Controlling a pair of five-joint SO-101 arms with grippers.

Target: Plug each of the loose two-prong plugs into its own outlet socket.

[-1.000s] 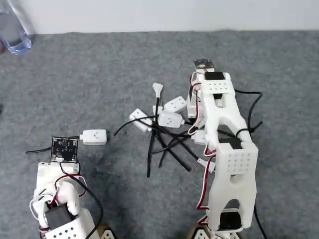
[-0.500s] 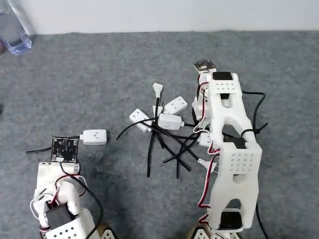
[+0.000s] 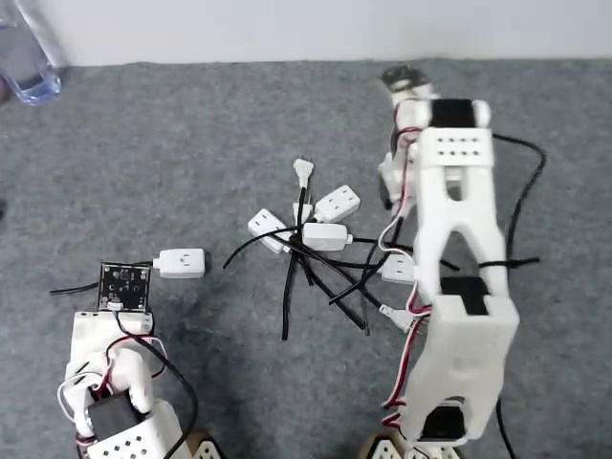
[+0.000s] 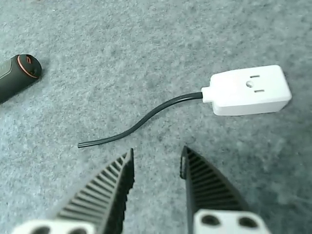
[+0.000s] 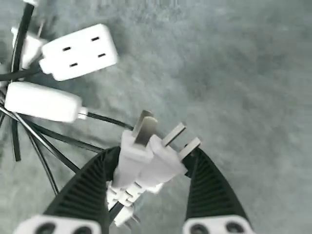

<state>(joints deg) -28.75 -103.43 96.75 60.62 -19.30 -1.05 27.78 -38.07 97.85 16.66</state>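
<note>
Right gripper (image 5: 155, 163): closed on two white two-prong plugs (image 5: 146, 153) at once, prongs pointing out past the fingertips, held right of the table's (image 3: 143, 143) middle.
Left gripper (image 4: 157, 155): open and empty, hanging by the near-left corner.
Lone socket (image 3: 182, 262): on the table just beyond the left gripper, well apart from the rest. Its slots are empty and its cord end is free.
Tangle (image 3: 320, 258): black cords and several white sockets at the table's middle, with one loose plug (image 3: 303, 172) on its far side.
Double socket (image 5: 80, 51): near the held plugs, all slots empty.
Done: apparently nothing; no plug shows seated.
Left: every plug. The held pair likely needs separating first.
</note>
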